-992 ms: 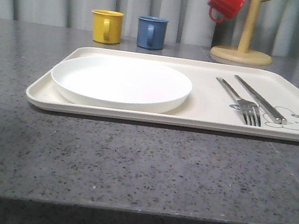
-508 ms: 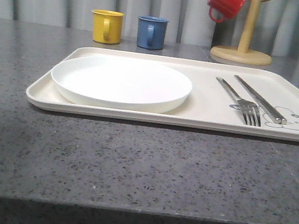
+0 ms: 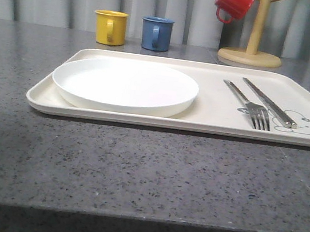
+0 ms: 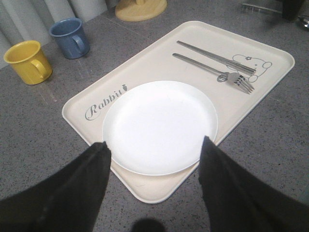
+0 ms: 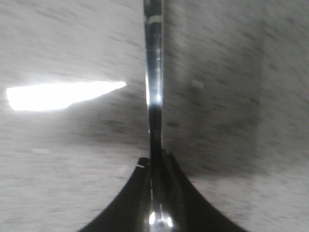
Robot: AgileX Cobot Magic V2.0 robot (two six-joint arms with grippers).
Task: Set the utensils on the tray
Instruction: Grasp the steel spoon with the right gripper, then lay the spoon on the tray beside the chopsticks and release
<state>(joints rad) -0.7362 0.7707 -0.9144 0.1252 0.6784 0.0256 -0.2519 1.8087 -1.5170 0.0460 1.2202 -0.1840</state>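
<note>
The cream tray [image 3: 213, 110] lies on the dark stone counter, with the "Rabbit" script showing on it in the left wrist view [image 4: 145, 63]. A silver fork [image 3: 257, 113] [image 4: 207, 69] and a knife [image 3: 269, 103] [image 4: 215, 56] lie side by side on its right half. My left gripper [image 4: 155, 141] hangs open above the tray's near corner, with nothing between its fingers. My right gripper [image 5: 155, 157] is shut on a slim shiny utensil handle [image 5: 153, 72], seen edge-on over the blurred counter. The utensil's head is out of view.
A round white plate [image 3: 125, 83] [image 4: 159, 125] takes up the tray's left half. Behind the tray stand a yellow mug [image 3: 110, 27], a blue mug [image 3: 157, 33] and a wooden mug tree [image 3: 251, 49] with a red mug [image 3: 235, 3] hanging on it.
</note>
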